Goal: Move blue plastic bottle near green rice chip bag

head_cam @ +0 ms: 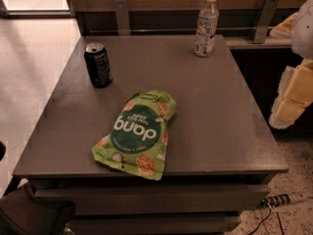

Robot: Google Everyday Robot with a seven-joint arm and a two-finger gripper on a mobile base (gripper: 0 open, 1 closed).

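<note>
The blue plastic bottle (207,25), clear with a white cap and a pale label, stands upright at the far right of the grey table (215,116). The green rice chip bag (137,133), marked "dang", lies flat near the table's front edge, left of centre. The bottle is well apart from the bag. My gripper (292,98) hangs at the right edge of the view, off the table's right side, away from both objects and holding nothing.
A dark soda can (98,65) stands at the table's far left. A wooden wall with metal brackets (122,14) runs behind the table. A power strip and cables (283,199) lie on the floor at the lower right.
</note>
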